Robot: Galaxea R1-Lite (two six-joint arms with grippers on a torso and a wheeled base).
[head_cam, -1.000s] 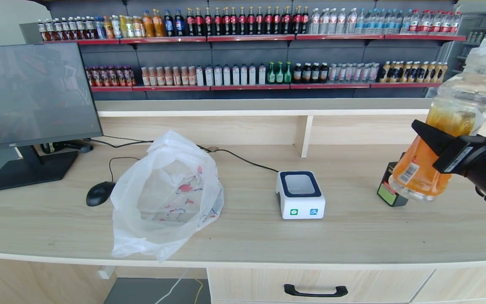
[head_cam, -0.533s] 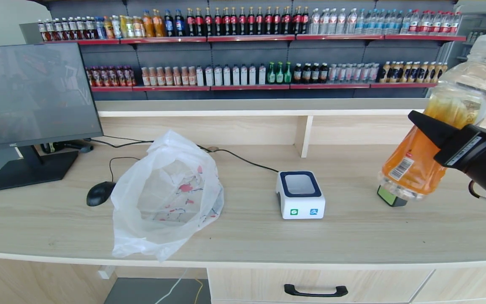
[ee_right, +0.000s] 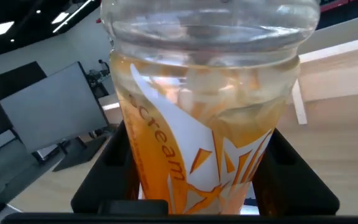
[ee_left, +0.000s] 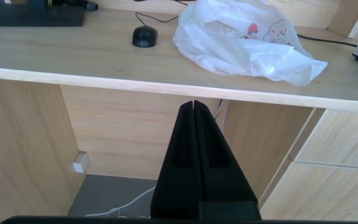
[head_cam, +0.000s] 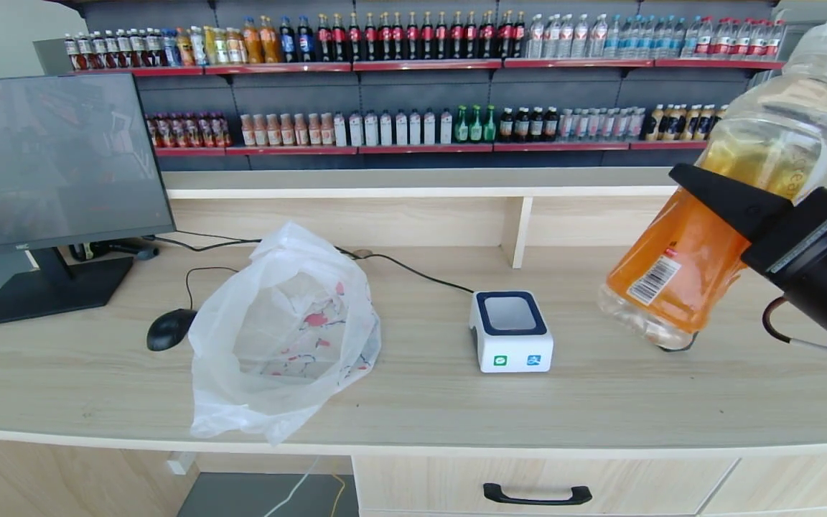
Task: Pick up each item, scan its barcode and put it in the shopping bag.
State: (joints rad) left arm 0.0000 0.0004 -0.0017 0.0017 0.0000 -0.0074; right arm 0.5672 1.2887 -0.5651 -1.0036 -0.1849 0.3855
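Observation:
My right gripper (head_cam: 747, 208) is shut on a clear bottle of orange drink (head_cam: 715, 215), held tilted above the right side of the counter with its white barcode label facing forward. The right wrist view looks along the bottle (ee_right: 204, 130) clamped between the black fingers. The white barcode scanner (head_cam: 510, 330) sits mid-counter, to the left of and lower than the bottle. The white plastic shopping bag (head_cam: 284, 334) lies open further left, also seen as the bag (ee_left: 241, 37) in the left wrist view. My left gripper (ee_left: 194, 109) hangs shut below the counter's front edge.
A monitor (head_cam: 54, 165) and black mouse (head_cam: 169, 328) stand at the counter's left, with cables running behind the bag. A small dark box (head_cam: 675, 347) peeks out under the bottle's base. A raised ledge (head_cam: 456, 179) backs the counter; drink shelves lie beyond. Drawers (head_cam: 535, 492) are below.
My right gripper has carried the bottle up and to the left, toward the scanner, and tilted it more. The dark box behind it is now almost hidden.

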